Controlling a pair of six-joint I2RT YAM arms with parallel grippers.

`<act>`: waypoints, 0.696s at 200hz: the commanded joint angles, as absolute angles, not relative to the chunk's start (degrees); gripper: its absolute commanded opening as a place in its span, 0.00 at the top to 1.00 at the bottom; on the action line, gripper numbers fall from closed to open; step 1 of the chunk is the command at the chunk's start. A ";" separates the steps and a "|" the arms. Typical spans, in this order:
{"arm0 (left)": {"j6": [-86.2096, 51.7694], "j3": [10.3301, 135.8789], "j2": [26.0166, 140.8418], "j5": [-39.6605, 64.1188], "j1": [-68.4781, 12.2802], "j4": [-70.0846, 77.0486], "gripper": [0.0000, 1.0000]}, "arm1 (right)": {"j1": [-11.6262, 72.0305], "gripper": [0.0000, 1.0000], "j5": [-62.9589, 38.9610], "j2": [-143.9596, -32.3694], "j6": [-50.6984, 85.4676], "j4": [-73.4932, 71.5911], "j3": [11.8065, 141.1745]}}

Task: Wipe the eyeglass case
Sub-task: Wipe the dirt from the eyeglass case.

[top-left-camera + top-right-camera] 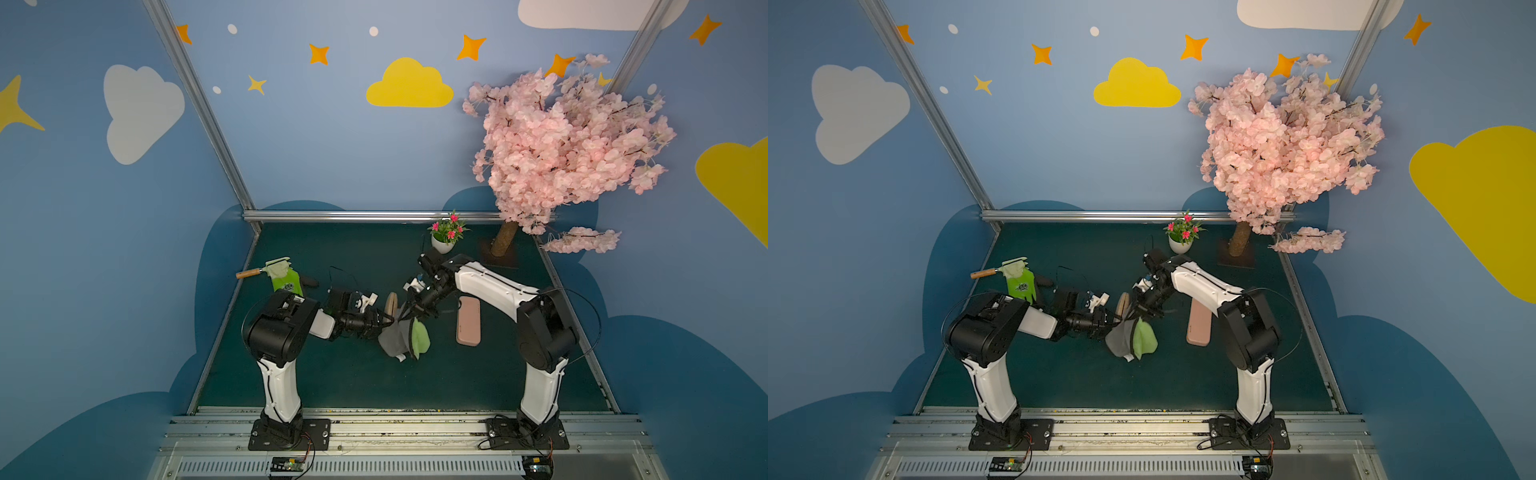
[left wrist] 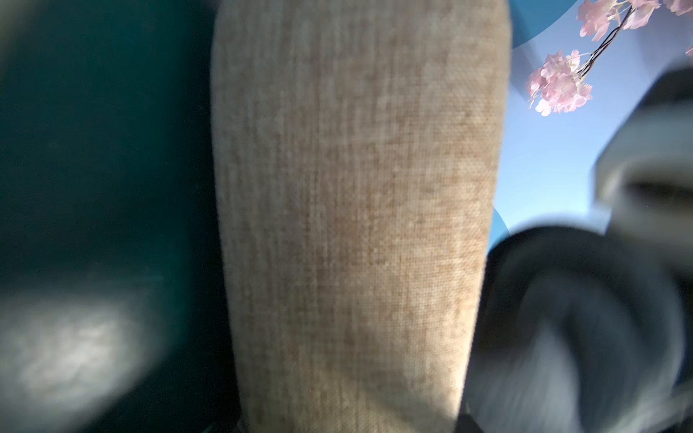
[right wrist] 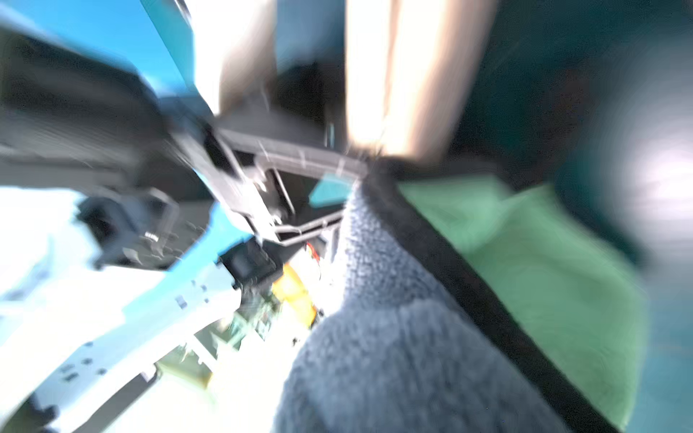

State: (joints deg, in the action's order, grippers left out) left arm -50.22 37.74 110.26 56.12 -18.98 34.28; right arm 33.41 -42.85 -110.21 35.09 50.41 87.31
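right now your left gripper [image 1: 385,321] is held wide around the tan eyeglass case [image 1: 391,304], which stands on its long edge above the middle of the green mat [image 1: 332,374]. your right gripper [image 1: 411,312] is pinched tight on the grey-and-green cloth [image 1: 402,341], which hangs just beside the case. a pink case [image 1: 468,321] lies flat nearby.

Blue walls [image 1: 332,145] with painted clouds [image 1: 409,85] and stars [image 1: 319,54]; dark-green, perhaps felt, floor [image 1: 353,374].
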 commanded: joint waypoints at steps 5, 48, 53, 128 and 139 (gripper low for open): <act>-48.69 36.90 111.81 53.18 -20.03 28.43 0.97 | 29.74 1.00 -33.47 -113.11 30.71 55.67 90.14; -47.82 37.75 111.82 53.79 -20.48 27.27 0.97 | 33.78 1.00 -37.61 -124.47 35.94 49.55 95.01; -47.66 37.94 111.78 53.77 -20.52 27.04 0.97 | 35.15 1.00 -38.95 -125.32 35.88 49.66 95.32; -46.51 40.09 111.08 52.27 -20.82 24.14 0.97 | 49.84 1.00 -57.81 -115.11 36.02 45.00 85.15; -43.99 41.08 110.34 51.26 -21.40 19.52 0.97 | 48.28 1.00 -56.96 -112.75 34.54 46.02 83.94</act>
